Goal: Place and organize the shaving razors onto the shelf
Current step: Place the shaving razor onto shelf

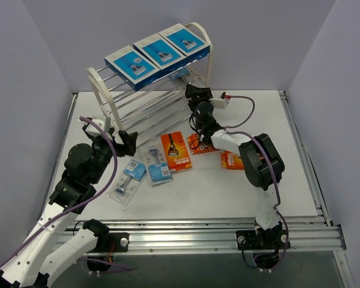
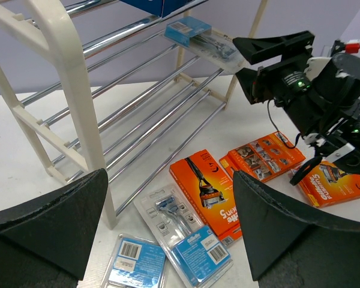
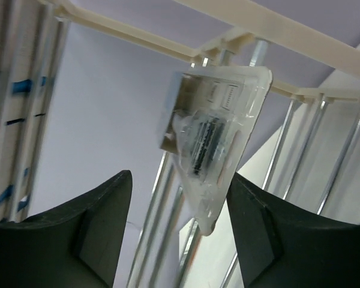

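Packs were counted as nine: three blue boxes laid along the shelf's top tier, one clear, blue-carded blister on the rods below, and two more blister packs and three orange packs on the table. The right gripper was parted around the shelved blister, not clamped. The left gripper was spread wide, empty.

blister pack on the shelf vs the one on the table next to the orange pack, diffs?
Shelf blister pack rests on the rods of the shelf, by the open right gripper; table blister pack lies flat beside an orange pack. Shelf one is placed, table one not yet. Both: clear shells, blue cards.
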{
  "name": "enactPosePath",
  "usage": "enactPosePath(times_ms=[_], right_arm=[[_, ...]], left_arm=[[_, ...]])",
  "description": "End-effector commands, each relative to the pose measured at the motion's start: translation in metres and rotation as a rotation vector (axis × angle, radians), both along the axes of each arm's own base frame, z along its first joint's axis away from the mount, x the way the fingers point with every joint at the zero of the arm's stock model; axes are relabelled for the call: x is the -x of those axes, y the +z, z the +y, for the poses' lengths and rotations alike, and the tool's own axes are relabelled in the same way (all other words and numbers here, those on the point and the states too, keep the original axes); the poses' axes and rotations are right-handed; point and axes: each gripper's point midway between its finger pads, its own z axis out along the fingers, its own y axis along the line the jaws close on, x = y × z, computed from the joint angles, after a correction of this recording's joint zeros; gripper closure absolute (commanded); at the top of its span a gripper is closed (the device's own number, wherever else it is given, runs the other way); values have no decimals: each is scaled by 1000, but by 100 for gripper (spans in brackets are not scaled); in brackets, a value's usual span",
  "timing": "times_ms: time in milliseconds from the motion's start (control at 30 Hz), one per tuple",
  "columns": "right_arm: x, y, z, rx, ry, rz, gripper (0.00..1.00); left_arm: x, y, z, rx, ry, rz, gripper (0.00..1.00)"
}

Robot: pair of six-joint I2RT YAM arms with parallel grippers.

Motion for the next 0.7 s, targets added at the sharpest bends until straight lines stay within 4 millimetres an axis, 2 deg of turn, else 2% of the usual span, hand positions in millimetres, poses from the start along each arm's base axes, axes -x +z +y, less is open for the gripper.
enactPosePath(times_ms=[0,133,333,467,667], right_arm=[[16,73,-18,33,-11,-117,39],[18,89,-30,55,-7,-136,26],[16,89,-42,81,28,-78,19],[13,72,-35,101,114,-16,22],[12,56,-30,90,167,27,36]], left_arm=[[4,19,1,9,-6,-49,6],[4,20,3,4,1,-51,6],[5,21,9,-1,20,-57,6],[5,23,10,-1,22,-62,6],[6,24,11,2,25,-67,6]])
